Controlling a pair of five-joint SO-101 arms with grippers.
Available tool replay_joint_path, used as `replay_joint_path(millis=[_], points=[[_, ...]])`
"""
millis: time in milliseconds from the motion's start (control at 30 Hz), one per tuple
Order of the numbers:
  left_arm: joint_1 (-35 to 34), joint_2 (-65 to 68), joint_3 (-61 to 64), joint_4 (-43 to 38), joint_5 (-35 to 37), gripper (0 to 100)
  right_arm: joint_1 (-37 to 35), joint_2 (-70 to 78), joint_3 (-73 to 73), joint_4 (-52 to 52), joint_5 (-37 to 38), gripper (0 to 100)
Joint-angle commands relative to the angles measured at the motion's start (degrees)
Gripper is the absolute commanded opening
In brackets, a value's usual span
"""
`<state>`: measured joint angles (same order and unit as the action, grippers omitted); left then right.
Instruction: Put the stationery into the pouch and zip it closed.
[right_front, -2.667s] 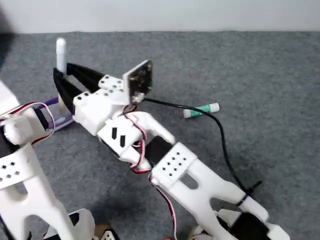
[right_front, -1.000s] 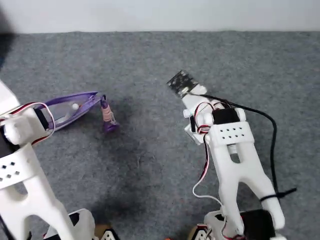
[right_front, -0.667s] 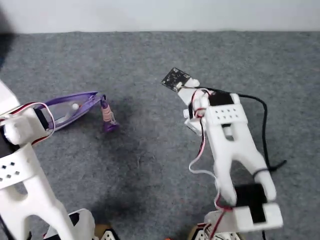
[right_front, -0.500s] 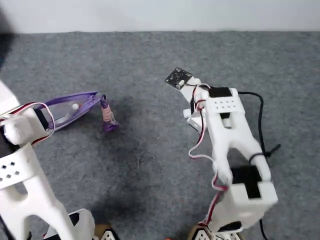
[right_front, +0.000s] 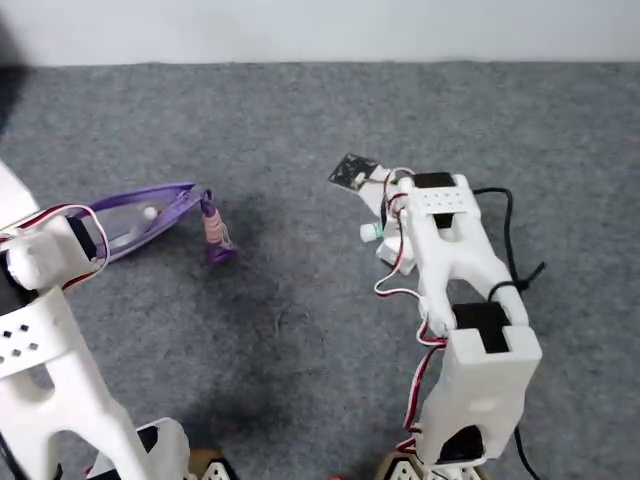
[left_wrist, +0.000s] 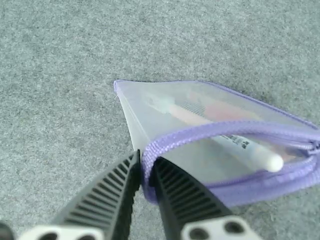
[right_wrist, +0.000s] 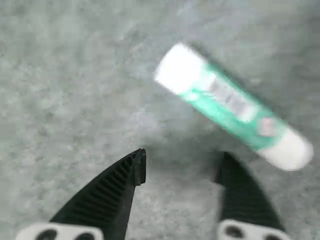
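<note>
In the high view, a translucent purple pouch is seen at the middle left of the frame, lying on the grey mat with its mouth gaping. A pink and purple zipper pull is seen at its right end. The purple zipper edge of the pouch is gripped by the left gripper, whose two black ribbed jaws are clenched on the fabric. A white pen and some pinkish items, too blurred to be told apart, are seen inside the pouch through its clear wall. A green and white glue stick is left lying on the mat, well apart from the pouch. In the high view only its white end is seen, just right of centre, beside the right arm. The right gripper is lowered to the mat near the glue stick with its jaws spread wide, and nothing is grasped.
</note>
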<state>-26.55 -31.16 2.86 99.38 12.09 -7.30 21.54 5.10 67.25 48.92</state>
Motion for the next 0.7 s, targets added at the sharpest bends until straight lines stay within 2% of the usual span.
replay_joint_path(millis=[0,300,433,500,667], points=[[-0.4,-0.6,-0.7,1.0,-0.4,1,-0.3,-1.6,-2.5,2.8,0.5,1.3],[-0.4,-0.6,-0.7,1.0,-0.4,1,-0.5,-9.4,-2.9,8.5,-1.8,1.7],[-0.4,-0.6,-0.7,1.0,-0.4,1,-0.2,-12.4,-3.0,4.3,-3.1,3.5],[-0.4,-0.6,-0.7,1.0,-0.4,1,0.0,-13.3,-3.0,2.0,-3.0,11.3],[-0.4,-0.6,-0.7,1.0,-0.4,1,-0.4,-14.0,-3.0,-1.3,-2.5,43.7]])
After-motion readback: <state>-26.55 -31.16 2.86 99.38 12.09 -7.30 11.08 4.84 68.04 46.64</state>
